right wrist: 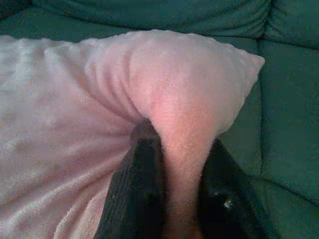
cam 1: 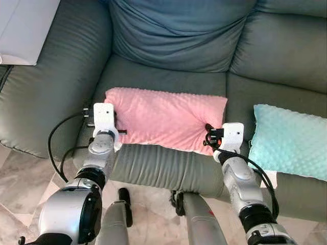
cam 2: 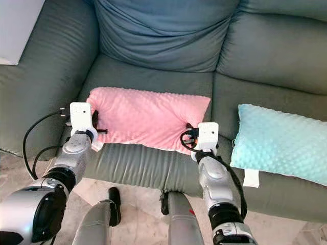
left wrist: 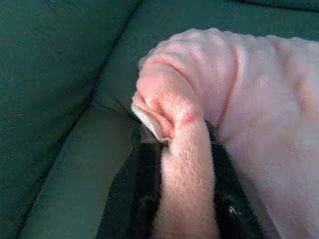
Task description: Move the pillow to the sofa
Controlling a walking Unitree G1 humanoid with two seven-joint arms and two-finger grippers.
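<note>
Both my arms reach from the marble floor (cam 1: 20,168) to the pink pillow (cam 1: 163,118) lying on the green sofa (cam 1: 168,79) seat, beside a teal pillow (cam 1: 291,140). Wrist views: left gripper (left wrist: 184,149) and right gripper (right wrist: 174,149) jaws each clench a pillow end.

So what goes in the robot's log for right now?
left gripper: shut on pink pillow | right gripper: same | pillow on sofa seat

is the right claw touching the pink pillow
Touching. The right wrist view shows the right claw with both black fingers pinching a fold of the pink pillow.
</note>
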